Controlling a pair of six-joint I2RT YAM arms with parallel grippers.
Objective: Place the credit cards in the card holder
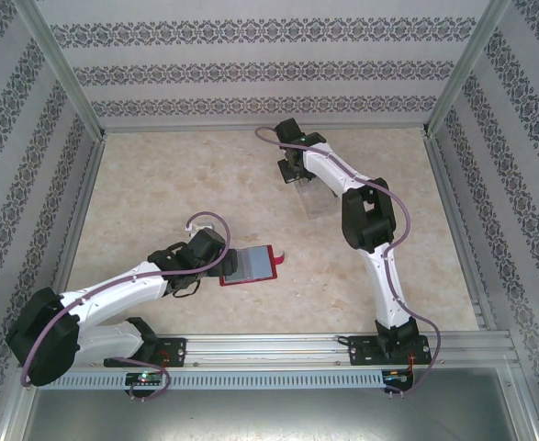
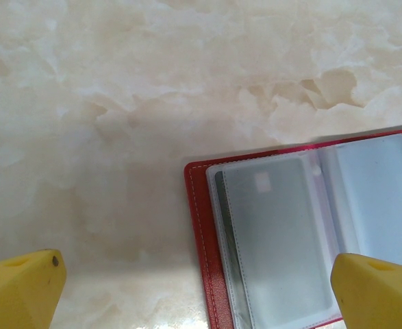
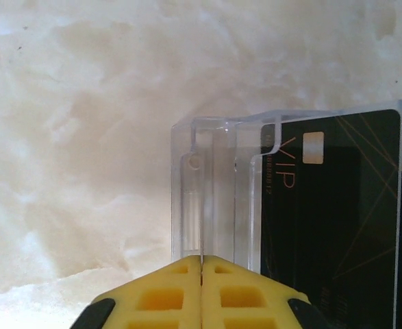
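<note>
**Closed fingers at the stand, loose wallet: two ways this slips**

My right gripper has its fingers pressed flat together, just in front of the clear stand. The stand sits toward the far edge of the tabletop, about mid-width. I can't tell whether anything thin is pinched between the fingers. If nothing is, I judge a lift comes away empty. A nudge forward could slide or tip the light stand.

The stand holds a black credit card upright in a slot off to the right of the fingers. The slots nearest them look empty.

The card holder lies open toward the near edge, left of middle. My left gripper is at one side of it, fingers spread wide, gripping nothing. The clear sleeves look mostly empty. A dark strip at one sleeve edge may be a card, though I can't confirm it. With nothing pinning it, the wallet may skid when a card is pushed in.
</note>
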